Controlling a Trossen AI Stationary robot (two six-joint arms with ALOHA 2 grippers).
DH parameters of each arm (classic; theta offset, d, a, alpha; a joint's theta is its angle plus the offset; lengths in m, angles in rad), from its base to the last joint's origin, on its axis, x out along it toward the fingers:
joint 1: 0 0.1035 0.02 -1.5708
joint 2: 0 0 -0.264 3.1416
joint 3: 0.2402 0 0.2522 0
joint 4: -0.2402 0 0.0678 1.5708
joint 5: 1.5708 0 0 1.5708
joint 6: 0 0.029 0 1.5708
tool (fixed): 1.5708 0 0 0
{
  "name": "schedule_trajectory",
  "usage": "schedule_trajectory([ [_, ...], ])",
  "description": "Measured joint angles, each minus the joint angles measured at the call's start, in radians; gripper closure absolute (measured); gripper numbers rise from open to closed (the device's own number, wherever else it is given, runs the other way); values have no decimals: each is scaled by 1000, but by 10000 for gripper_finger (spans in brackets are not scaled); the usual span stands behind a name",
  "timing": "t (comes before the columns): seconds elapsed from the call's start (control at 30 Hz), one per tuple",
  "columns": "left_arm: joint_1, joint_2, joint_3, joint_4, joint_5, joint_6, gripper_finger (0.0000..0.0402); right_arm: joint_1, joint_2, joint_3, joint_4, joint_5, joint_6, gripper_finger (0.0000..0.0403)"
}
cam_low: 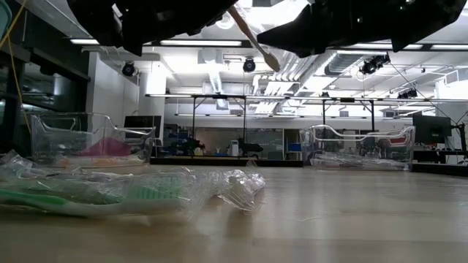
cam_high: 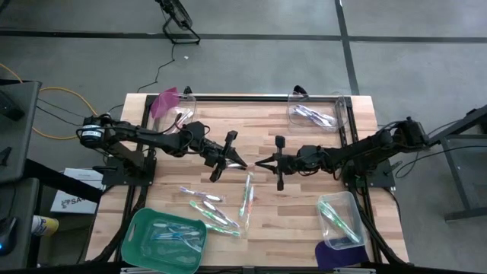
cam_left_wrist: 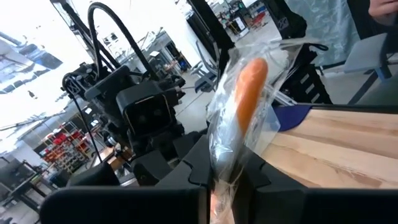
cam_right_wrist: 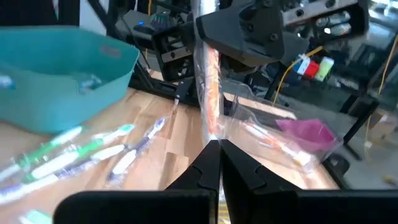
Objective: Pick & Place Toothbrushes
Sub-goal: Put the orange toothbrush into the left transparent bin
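An orange-handled toothbrush in a clear wrapper [cam_high: 249, 164] is held in the air above the table's middle, between both grippers. My left gripper [cam_high: 237, 160] comes from the table's left and is shut on it. My right gripper [cam_high: 259, 162] comes from the right and is shut on its other end. The low view shows the toothbrush [cam_low: 253, 36] high above the table, slanting between the two dark grippers. Several more wrapped toothbrushes [cam_high: 207, 204] lie flat on the wood nearer the front edge. My left gripper pinches the wrapped toothbrush between its two fingers at one end of the wrapper [cam_left_wrist: 225, 177], coming level from the table's left. The orange handle [cam_left_wrist: 250, 87] sticks out beyond the fingers, lifted clear of the table. My right gripper pinches the other end of the clear wrapper [cam_right_wrist: 213, 138] between its two fingertips, coming level from the table's right. The toothbrush runs on from the fingers toward the left gripper [cam_right_wrist: 249, 31], along the line of the fingers, clear of the table.
A teal bin [cam_high: 138, 236] with toothbrushes stands at the front left, and a clear bin [cam_high: 351, 207] with green ones at the front right beside a purple lid [cam_high: 329, 255]. At the far edge stand a clear bin with a pink lid [cam_high: 169, 100] and another clear bin [cam_high: 313, 114].
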Motion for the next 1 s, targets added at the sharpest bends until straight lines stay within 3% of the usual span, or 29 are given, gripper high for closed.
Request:
schedule_trajectory([
  [0.23, 0, 0, 0, -36, -48, 14, 382, 0, 0, 0, 6, -3, 192, 359],
  [0.47, 1, -12, -1, -121, -180, 48, 380, 1, -60, 0, -39, 12, 270, 236],
  [0.6, 0, -71, -1, -269, -389, 96, 380, 15, -124, 0, -117, 79, 270, 169],
  [0.73, 0, -162, -1, -460, -656, 101, 379, 38, -165, 0, -209, 147, 271, 128],
  [1.0, -3, -303, -1, -822, -1023, 66, 379, 59, -165, 0, -265, 189, 284, 115],
])
